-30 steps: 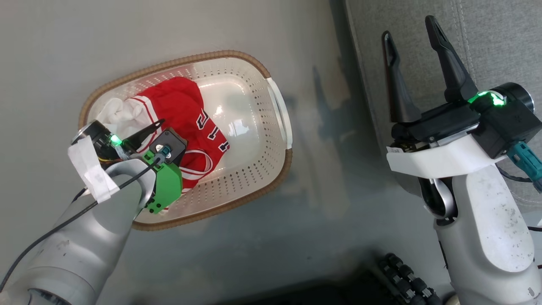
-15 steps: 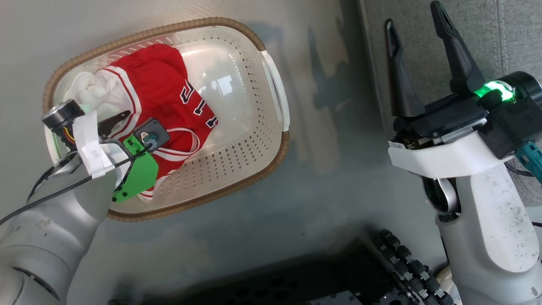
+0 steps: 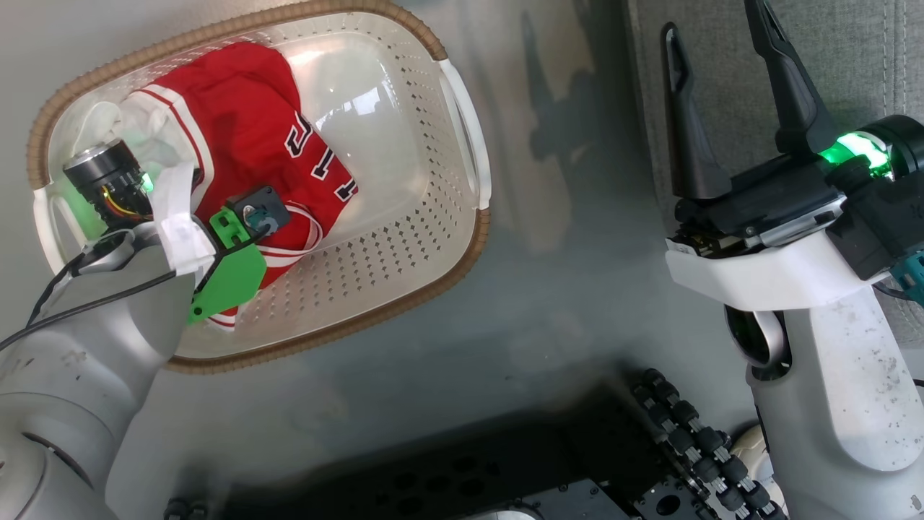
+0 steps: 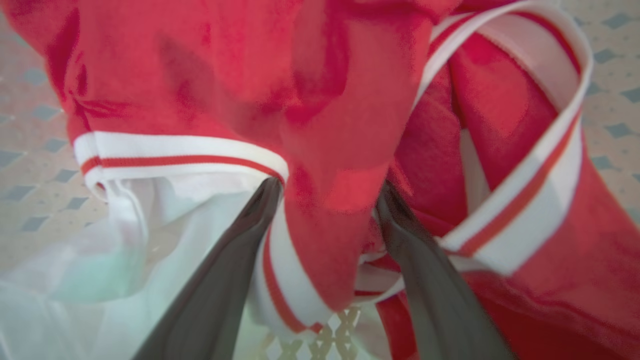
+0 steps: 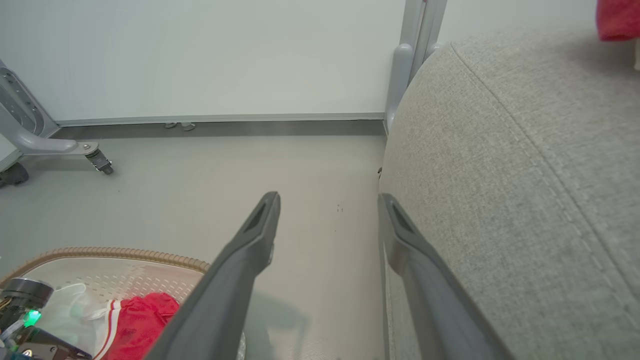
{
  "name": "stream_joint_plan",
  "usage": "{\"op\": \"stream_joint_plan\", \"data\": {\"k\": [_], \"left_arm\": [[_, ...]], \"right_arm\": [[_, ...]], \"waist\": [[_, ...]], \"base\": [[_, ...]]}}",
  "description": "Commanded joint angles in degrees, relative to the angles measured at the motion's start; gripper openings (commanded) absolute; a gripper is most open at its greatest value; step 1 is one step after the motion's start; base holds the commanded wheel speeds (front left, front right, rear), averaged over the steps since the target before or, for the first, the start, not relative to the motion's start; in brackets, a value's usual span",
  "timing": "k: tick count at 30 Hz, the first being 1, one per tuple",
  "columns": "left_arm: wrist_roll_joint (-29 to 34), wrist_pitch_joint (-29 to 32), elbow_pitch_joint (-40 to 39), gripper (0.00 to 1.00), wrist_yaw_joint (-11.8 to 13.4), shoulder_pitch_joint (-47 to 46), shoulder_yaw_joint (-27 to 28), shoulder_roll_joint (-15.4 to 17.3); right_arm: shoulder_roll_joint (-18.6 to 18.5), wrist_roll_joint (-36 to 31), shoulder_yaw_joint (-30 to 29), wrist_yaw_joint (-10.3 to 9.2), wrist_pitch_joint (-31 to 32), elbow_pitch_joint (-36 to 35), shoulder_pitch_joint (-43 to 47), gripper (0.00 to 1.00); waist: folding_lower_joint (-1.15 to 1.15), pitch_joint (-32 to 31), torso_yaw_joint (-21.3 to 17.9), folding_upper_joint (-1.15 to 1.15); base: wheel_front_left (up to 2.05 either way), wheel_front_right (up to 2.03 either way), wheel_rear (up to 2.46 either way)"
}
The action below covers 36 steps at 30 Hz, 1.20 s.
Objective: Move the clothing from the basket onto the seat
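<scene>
Your left tool [image 4: 327, 192] is down inside the cream-white perforated plastic laundry basket [image 3: 433, 217] with the brown woven-look rim, which stands on the grey floor [image 3: 563, 289]. In the left wrist view its two dark fingers [image 4: 235, 260] are spread apart, and a fold of the red jersey [image 4: 340, 125] with white striped trim hangs between them. The jaws have not closed on that fold, so you have nothing gripped yet. In the head view the arm's wrist covers the fingers.

The red jersey [image 3: 253, 123] lies crumpled in the left half of the basket, its dark numerals facing up. A white piece of cloth [image 3: 101, 119] is bunched against the basket wall just beside it, and in the left wrist view the same white cloth [image 4: 125, 235] sits by the left finger. You cannot tell from these views whether it is a separate garment.

Your right tool [image 3: 711, 18] is held up well apart from the basket, fingers wide open and empty, close beside the edge of the large light-grey fabric seat [image 3: 852, 58]. In the right wrist view the right tool [image 5: 327, 197] points along the floor, with the seat [image 5: 500, 175] and its stitched seam on its right. A scrap of red fabric [image 5: 617, 17] shows at that view's top right corner, above the seat.
</scene>
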Motion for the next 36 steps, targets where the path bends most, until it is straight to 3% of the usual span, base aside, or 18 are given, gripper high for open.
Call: {"op": "stream_joint_plan", "data": {"k": [1, 2, 16, 36], "left_arm": [[-0.5, 0.84, 0.21, 0.04, 0.14, -0.63, -0.35, 0.01], [-0.29, 1.26, 0.24, 0.0, 0.14, -0.45, -0.61, -0.09], [-1.67, -2.14, -1.09, 0.0, 0.14, 1.66, -1.78, -2.85], [-10.93, -13.23, -4.07, 0.0, 0.15, 7.14, -0.34, -7.51]], "right_arm": [[-0.12, -0.41, -0.02, -0.04, -0.14, -0.33, 0.54, 1.0], [-0.13, -0.41, -0.07, -0.04, -0.14, -0.37, 0.55, 1.0], [-0.13, -0.66, -0.45, -0.04, -0.14, 1.33, 0.75, 1.0], [-0.14, -1.51, -1.2, -0.04, -0.14, 6.43, 5.17, 1.0]], "waist": [[0.0, 0.26, -0.08, 0.0], [0.0, 0.31, -0.07, 0.0], [0.0, -4.35, 1.92, 0.0], [0.0, -22.24, 7.88, 0.0]], "base": [[0.0, 0.0, 0.0], [0.0, 0.0, 0.0], [0.0, 0.0, 0.0], [0.0, 0.0, 0.0]]}}
